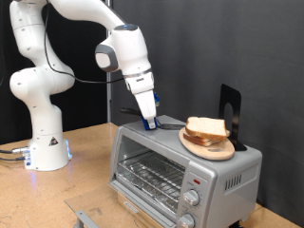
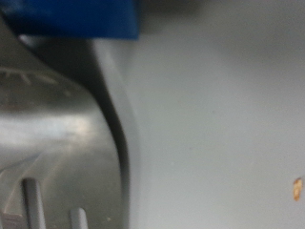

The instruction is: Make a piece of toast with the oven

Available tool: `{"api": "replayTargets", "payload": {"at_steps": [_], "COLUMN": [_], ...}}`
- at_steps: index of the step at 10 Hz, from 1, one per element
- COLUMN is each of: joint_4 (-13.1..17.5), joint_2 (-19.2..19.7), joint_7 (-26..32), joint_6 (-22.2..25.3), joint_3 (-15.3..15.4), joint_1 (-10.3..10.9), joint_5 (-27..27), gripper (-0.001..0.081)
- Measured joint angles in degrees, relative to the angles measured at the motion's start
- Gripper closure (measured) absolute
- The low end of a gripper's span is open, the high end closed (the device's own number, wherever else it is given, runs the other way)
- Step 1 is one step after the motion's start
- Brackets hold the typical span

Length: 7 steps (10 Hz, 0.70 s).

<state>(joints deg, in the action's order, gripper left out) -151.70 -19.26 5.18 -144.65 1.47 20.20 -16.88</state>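
The silver-grey oven [image 1: 180,166] stands on the wooden table, its glass door folded down and the wire rack visible behind it. A pale bread slice lies on a browner piece on a round wooden plate [image 1: 204,148] on the oven's roof, to the exterior view's right. My gripper [image 1: 149,122], with blue fingertips, points down at the roof's back corner to the exterior view's left, a hand's width from the plate, and holds nothing visible. The wrist view is blurred: a blue fingertip [image 2: 81,19] sits close over the grey oven top [image 2: 219,124].
A black stand [image 1: 231,114] rises behind the plate. Two round knobs [image 1: 193,198] and a red light [image 1: 197,179] are on the oven's front. The arm's white base [image 1: 46,142] stands at the exterior view's left. The small grey piece [image 1: 85,218] at the front is the open oven door's handle.
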Motion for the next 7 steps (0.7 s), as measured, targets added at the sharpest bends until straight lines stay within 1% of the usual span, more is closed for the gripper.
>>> {"api": "replayTargets", "payload": {"at_steps": [3,4,6,7], "joint_4": [0.0,0.0,-0.8,-1.0], "joint_2": [-0.5,-0.8,-1.7,-2.2], "joint_7": [0.2,0.5,1.6,1.6], "joint_6": [0.8,0.6,-3.1,-3.3], "joint_3": [-0.2,-0.3,-0.5,-0.7], "joint_1": [0.0,0.0,0.3,0.3], "joint_5": [-0.3,-1.2,-4.1,-4.4], "gripper": [0.0124,0.0124,0.0124,0.0124]}}
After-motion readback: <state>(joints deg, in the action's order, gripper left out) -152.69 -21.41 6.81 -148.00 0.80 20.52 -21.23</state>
